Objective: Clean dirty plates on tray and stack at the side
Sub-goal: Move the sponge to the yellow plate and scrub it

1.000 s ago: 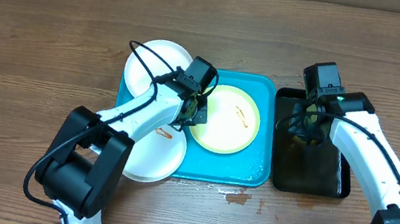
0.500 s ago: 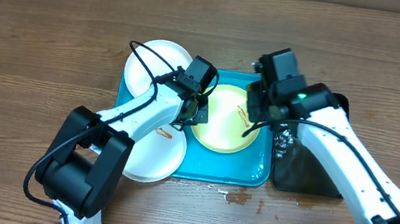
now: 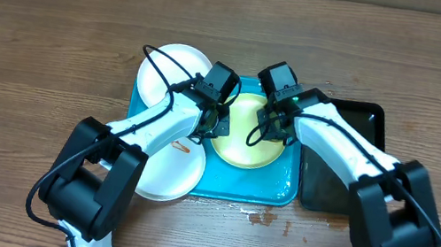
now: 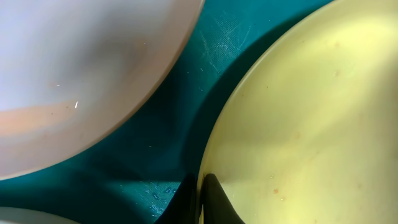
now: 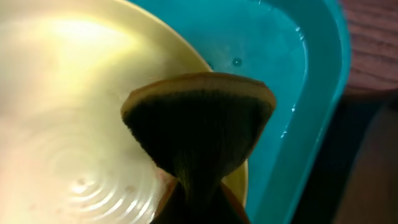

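Bench, overhead: brown wood-grain bench (image 3: 47,32) carrying the turquoise tray (image 3: 276,191) at centre, with a black tray (image 3: 325,193) just beside its right edge; a small dark stain (image 3: 261,217) marks the wood just below the tray.
Plates, overhead: the yellow-green plate (image 3: 239,149) lies inside the tray. The upper white plate (image 3: 171,70) and the lower white plate (image 3: 165,173) overhang its two left corners, each lying singly.
Soil, overhead: an orange smear (image 3: 181,147) shows on the lower white plate; we see none on the upper one.
Arms, overhead: left jaws at the yellow-green plate's left rim, right jaws over its upper right part.
Left jaws, left wrist: closed on the rim of the yellow-green plate (image 4: 298,112), one finger either side. The tray (image 4: 180,124) floor and a white plate (image 4: 81,68) lie beside it; which of the two white plates it is, we cannot tell.
Right jaws, right wrist: clamped on a dark brown sponge (image 5: 199,118), its flat face set against the yellow-green plate (image 5: 74,93) near the rim, as far as we can tell. Faint reddish specks show on the plate, and the tray (image 5: 280,93) is wet with droplets.
Progress: we judge the task early. One plate is held and under the sponge, one is visibly soiled, and no stack is formed at the side.
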You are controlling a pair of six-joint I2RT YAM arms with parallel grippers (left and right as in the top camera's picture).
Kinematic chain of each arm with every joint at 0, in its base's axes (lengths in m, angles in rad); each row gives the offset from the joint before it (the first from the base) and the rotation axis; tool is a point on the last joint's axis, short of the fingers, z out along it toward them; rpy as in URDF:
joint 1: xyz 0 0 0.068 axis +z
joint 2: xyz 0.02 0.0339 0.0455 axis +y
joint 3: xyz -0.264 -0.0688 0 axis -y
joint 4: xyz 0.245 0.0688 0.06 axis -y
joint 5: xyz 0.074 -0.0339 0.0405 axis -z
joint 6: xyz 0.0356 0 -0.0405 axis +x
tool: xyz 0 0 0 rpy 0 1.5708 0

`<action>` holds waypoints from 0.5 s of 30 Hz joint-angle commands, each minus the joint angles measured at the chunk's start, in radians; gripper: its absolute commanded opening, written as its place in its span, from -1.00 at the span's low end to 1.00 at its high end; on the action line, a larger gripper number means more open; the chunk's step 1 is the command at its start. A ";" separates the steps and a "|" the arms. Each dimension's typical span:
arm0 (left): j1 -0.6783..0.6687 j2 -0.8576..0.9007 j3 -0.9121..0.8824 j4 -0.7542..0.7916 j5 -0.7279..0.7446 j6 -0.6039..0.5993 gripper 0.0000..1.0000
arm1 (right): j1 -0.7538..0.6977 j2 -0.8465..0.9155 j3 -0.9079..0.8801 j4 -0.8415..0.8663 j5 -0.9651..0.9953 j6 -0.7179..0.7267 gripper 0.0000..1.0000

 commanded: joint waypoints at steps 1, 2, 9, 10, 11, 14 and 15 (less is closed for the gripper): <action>0.002 0.011 -0.003 -0.004 -0.003 0.002 -0.92 | 0.004 0.056 0.013 0.006 0.013 -0.009 -0.93; 0.002 0.011 -0.003 -0.004 -0.003 0.002 -0.92 | 0.004 0.070 0.013 0.006 -0.002 -0.009 -0.93; 0.002 0.011 -0.003 -0.004 0.003 0.002 -0.92 | 0.004 0.135 0.013 0.005 -0.090 -0.024 -0.93; 0.002 0.011 -0.003 -0.004 0.007 0.005 -0.92 | 0.004 0.135 0.013 0.003 -0.124 -0.047 -0.93; 0.002 0.011 -0.003 -0.004 0.011 0.006 -0.92 | 0.004 0.135 0.013 0.000 -0.153 -0.066 -0.93; 0.002 0.011 -0.003 -0.004 0.012 0.006 -0.92 | 0.004 0.135 0.017 -0.019 -0.224 -0.094 -0.93; 0.002 0.011 -0.003 -0.004 0.012 0.006 -0.91 | 0.004 0.135 0.018 -0.026 -0.235 -0.094 -0.93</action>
